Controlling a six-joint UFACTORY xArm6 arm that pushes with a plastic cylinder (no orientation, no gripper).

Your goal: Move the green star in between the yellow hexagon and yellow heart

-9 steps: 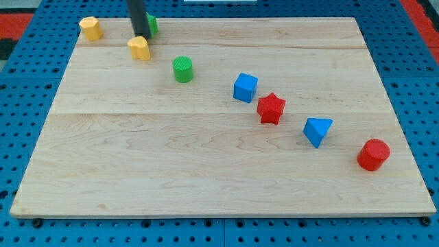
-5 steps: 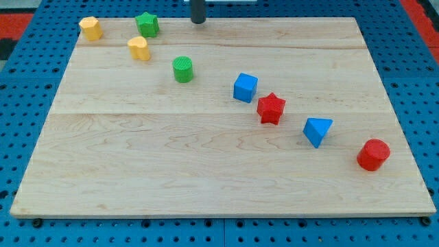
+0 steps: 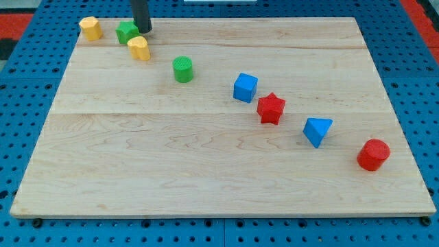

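Observation:
The green star (image 3: 126, 31) sits near the board's top left, between the yellow hexagon (image 3: 90, 28) to its left and the yellow heart (image 3: 138, 48) to its lower right. It almost touches the heart. My tip (image 3: 143, 29) is just right of the star, touching or nearly touching its right side. The rod rises out of the view's top.
A green cylinder (image 3: 182, 69), blue cube (image 3: 245, 88), red star (image 3: 271, 108), blue triangular block (image 3: 317, 131) and red cylinder (image 3: 373, 154) run in a diagonal line toward the lower right of the wooden board (image 3: 219, 185).
My tip went right to the board's top edge, then came back left against the green star. The star has slid left and slightly down, closer to the hexagon.

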